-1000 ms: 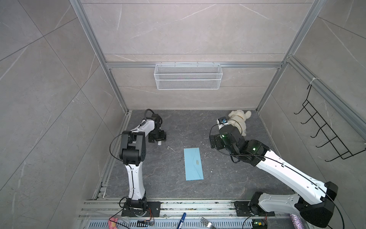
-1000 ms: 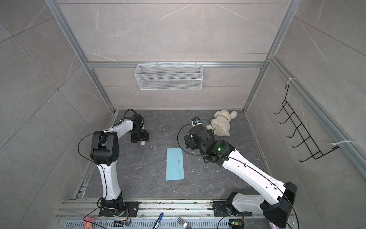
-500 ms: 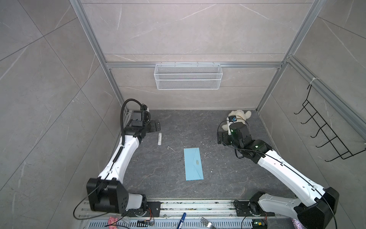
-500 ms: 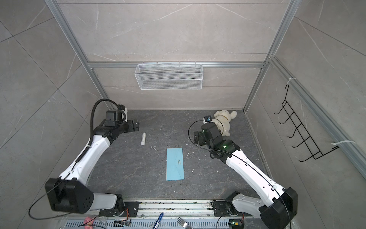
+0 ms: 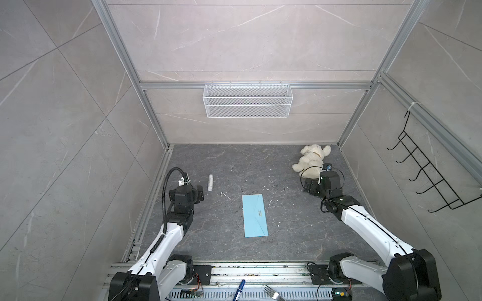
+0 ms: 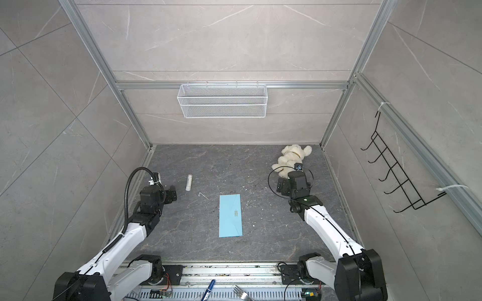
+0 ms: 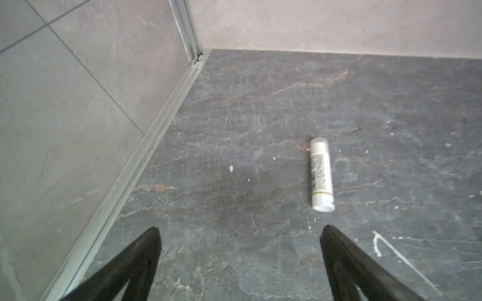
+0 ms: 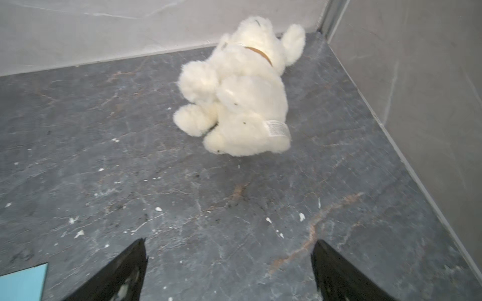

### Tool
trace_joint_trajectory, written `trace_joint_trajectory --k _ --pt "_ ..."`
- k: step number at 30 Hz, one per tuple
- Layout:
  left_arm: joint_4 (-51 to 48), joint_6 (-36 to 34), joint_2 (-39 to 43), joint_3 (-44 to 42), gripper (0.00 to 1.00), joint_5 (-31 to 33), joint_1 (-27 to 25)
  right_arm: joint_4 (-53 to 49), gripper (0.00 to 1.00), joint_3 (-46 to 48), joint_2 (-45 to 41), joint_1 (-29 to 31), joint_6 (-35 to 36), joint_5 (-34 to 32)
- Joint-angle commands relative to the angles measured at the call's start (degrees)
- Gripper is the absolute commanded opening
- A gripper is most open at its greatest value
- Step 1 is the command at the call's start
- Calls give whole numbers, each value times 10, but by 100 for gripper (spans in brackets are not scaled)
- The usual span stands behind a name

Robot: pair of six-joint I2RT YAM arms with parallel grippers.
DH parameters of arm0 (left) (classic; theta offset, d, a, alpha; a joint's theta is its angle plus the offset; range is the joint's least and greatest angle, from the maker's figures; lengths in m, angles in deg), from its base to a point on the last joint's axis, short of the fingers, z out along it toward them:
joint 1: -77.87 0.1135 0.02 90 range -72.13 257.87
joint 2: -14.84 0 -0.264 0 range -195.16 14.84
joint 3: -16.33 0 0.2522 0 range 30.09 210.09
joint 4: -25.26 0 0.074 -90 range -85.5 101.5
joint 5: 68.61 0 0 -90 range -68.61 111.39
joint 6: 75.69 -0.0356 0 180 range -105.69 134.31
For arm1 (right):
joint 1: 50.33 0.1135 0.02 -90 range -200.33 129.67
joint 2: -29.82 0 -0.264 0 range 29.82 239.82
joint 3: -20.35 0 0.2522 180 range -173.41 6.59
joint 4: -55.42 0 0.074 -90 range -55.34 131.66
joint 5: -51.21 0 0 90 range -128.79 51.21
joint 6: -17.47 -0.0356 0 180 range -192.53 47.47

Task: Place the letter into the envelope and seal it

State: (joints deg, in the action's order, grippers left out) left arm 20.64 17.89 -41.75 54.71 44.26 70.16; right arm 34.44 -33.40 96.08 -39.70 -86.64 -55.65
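The envelope (image 5: pixel 255 215) is a long, light-blue paper rectangle with crisp edges. Its diagonal seams and small dark print face up. It lies flat in the middle of the veined dark-grey surface (image 5: pixel 287 234), with open room all round it. The left gripper (image 7: pixel 238 230) hovers near a white labelled tube (image 7: pixel 321 174), jaws wide and empty. The right gripper (image 8: pixel 230 242), jaws also wide and empty, faces a fluffy cream plush toy (image 8: pixel 242 88) in a far corner.

I see a dark grey stone floor (image 5: pixel 287 234) in both top views. The light blue envelope (image 5: pixel 254 215) lies flat on it, lower middle. A white tube (image 5: pixel 210 182) lies centre left and a white plush toy (image 5: pixel 310 160) right of centre, in the floor's far right corner. Small white specks (image 8: pixel 268 220) are scattered around.
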Motion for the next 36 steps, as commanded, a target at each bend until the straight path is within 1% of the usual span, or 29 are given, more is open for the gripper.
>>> trace_joint_trajectory --k 1,5,8,10,11,13,15,16,18,19,21,23,24,25,27,28,29,31,33,35,36 --pt "160 -23 -2 -36 97 56 3 75 100 40 3 -26 -3 -18" --pt "272 -24 -55 -88 97 83 3 153 100 85 42 -50 2 -53" --pt "332 -24 -96 -110 97 101 3 202 100 98 94 -52 2 -79" --pt "378 -33 -122 -124 97 101 3 215 100 89 128 -52 3 -99" --pt "389 -39 -129 -125 97 101 2 211 100 78 136 -53 6 -99" --pt "403 -49 -139 -123 97 93 2 255 100 82 150 -52 13 -100" --pt "423 -60 -155 -122 97 96 2 268 100 70 170 -52 18 -100" --pt "425 -62 -159 -120 97 97 3 275 100 66 177 -52 18 -100" --pt "413 -65 -160 -114 96 81 3 298 100 67 188 -53 30 -101" --pt "419 -67 -162 -116 96 75 3 329 100 74 196 -54 33 -97" --pt "417 -67 -164 -113 96 67 3 304 100 60 200 -54 38 -92" --pt "430 -64 -173 -113 96 49 3 322 100 73 194 -54 44 -83" --pt "457 -66 -191 -118 96 44 3 347 100 87 187 -54 50 -73" --pt "485 -68 -212 -121 96 27 3 362 100 98 180 -54 54 -65" --pt "544 -72 -266 -122 96 21 3 394 100 120 171 -53 60 -51" --pt "567 -80 -281 -121 96 21 3 403 100 126 168 -53 63 -44" --pt "565 -78 -277 -121 96 19 3 415 100 133 166 -54 69 -35" --pt "519 -69 -256 -117 96 8 4 438 100 145 163 -54 76 -21" --pt "538 -79 -270 -115 96 4 4 443 100 147 164 -54 81 -12" --pt "515 -74 -261 -112 96 -1 4 442 100 145 166 -54 83 -7" --pt "520 -75 -263 -112 96 -2 5 442 100 145 166 -54 83 -6"
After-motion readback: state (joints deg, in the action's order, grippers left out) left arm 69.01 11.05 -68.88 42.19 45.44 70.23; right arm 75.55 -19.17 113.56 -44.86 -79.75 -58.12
